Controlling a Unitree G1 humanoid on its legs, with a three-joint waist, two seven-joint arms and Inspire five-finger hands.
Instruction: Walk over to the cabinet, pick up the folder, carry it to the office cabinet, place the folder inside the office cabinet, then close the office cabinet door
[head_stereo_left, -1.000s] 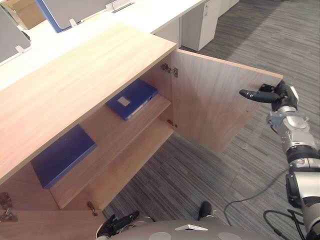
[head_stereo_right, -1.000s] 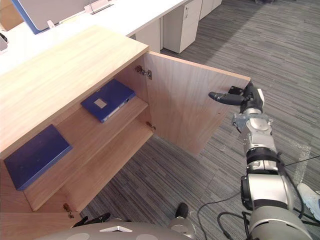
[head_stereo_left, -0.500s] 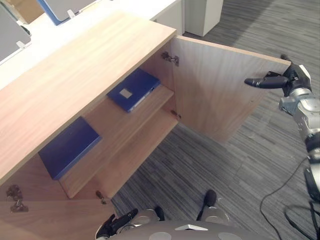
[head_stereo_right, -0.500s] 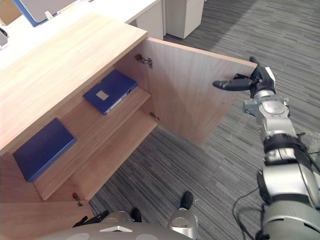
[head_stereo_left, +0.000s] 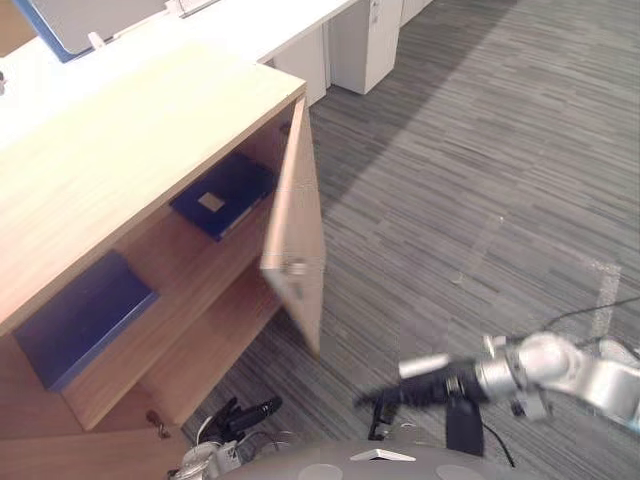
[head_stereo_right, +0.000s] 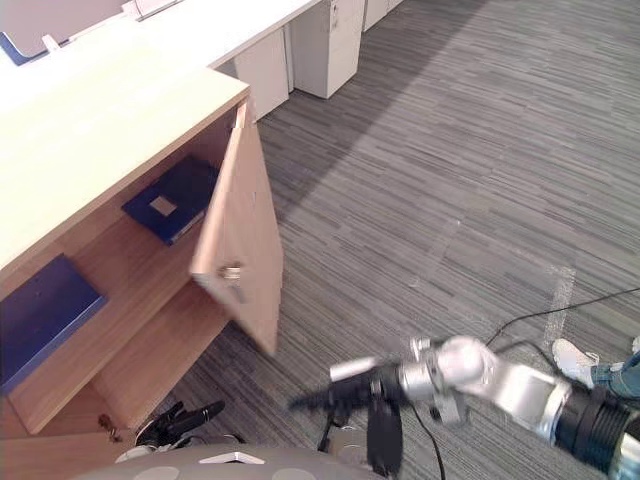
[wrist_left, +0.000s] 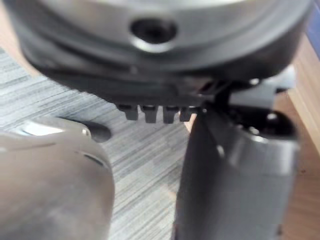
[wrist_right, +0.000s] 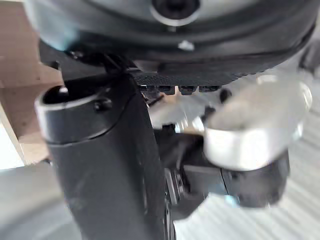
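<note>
Folder (head_stereo_left: 222, 193), dark blue with a white label, lies on the shelf (head_stereo_left: 190, 258) inside the light wooden office cabinet (head_stereo_left: 120, 150), whose wooden door (head_stereo_left: 298, 235) stands half shut, while the dark right hand (head_stereo_left: 440, 387) and the dark left hand (head_stereo_left: 245, 413) hang low, fingers straight, holding nothing.

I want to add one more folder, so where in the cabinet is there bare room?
The lower shelf is bare as far as it shows. On the upper shelf, a free patch lies between the far blue folder and the near blue folder. The cabinet top is bare too. It is tight by the half-shut door.
</note>
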